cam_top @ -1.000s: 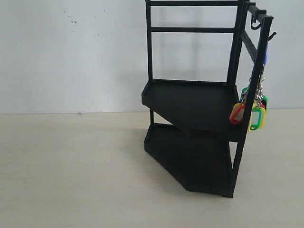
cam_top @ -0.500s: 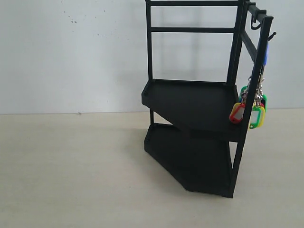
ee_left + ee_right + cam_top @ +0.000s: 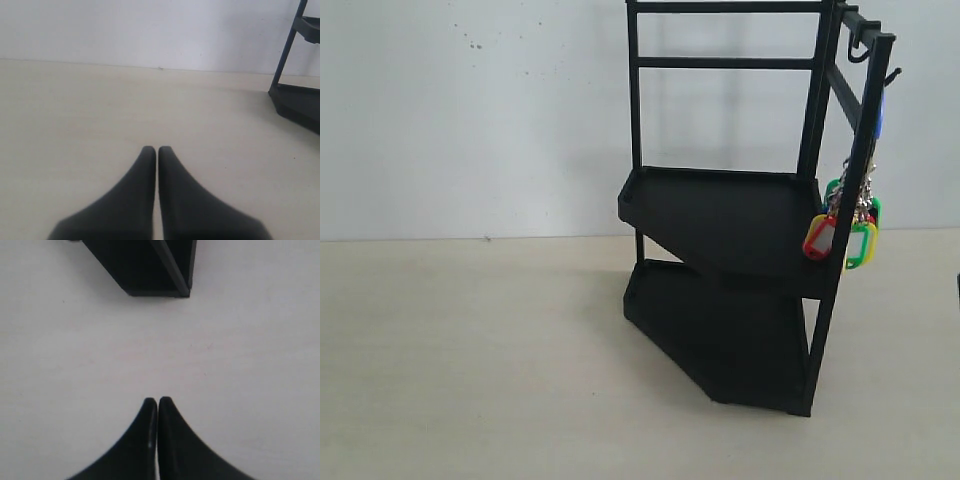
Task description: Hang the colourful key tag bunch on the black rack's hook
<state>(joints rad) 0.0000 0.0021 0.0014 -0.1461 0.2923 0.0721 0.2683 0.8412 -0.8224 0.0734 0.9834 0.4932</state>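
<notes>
The black rack (image 3: 725, 230) stands on the pale table right of centre in the exterior view. The colourful key tag bunch (image 3: 847, 232) hangs beside the rack's right front post, strung down from a small hook (image 3: 891, 76) on the top rail. No gripper touches it. My left gripper (image 3: 157, 149) is shut and empty, well above bare table with the rack's foot (image 3: 295, 100) off to one side. My right gripper (image 3: 158, 401) is also shut and empty, above the table near a corner of the rack's base (image 3: 150, 265). Neither gripper's fingers show in the exterior view.
A white wall rises behind the table. A second hook (image 3: 858, 52) sits on the rack's top rail. A dark sliver (image 3: 957, 290) shows at the right edge of the exterior view. Bare table (image 3: 470, 360) spreads left of the rack.
The key tag bunch has swung slightly on its hook and hangs a little higher and steadier. A dark sliver has come in at the right edge.
</notes>
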